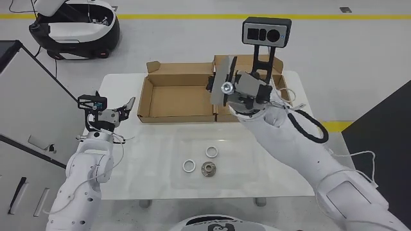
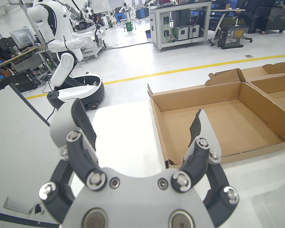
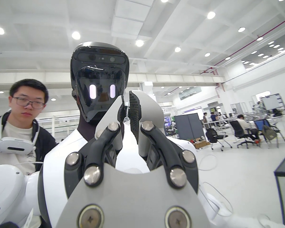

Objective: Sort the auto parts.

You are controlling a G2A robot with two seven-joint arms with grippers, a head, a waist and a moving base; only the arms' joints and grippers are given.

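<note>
The left gripper (image 2: 137, 109) hangs wide open and empty over the table's (image 1: 154, 167) left edge, beside a cardboard box (image 1: 176, 99). A white ring (image 1: 189, 165), a metal hub (image 1: 207, 169) and a second white ring (image 1: 210, 151) lie mid-table, well apart from both grippers. The raised right gripper (image 3: 126, 102) pinches a small threaded metal part (image 3: 125, 113) at its fingertips.

Arms: left arm (image 1: 87, 167) and right arm (image 1: 302, 147) both have glossy white shells; black cable (image 1: 308, 124) looped along the right forearm, behind the palm plate (image 3: 130, 191); black camera box (image 1: 265, 33) on a black bracket at that plate. Both jaws: white fingers with black ribbed pads (image 2: 84, 119); black links pinned to the grey plate with round silver screws (image 2: 96, 181). Head (image 3: 98, 72): gloss-black visor, two white oval lights, sensor bar on top; neck black; torso (image 3: 58, 164) white.
</note>
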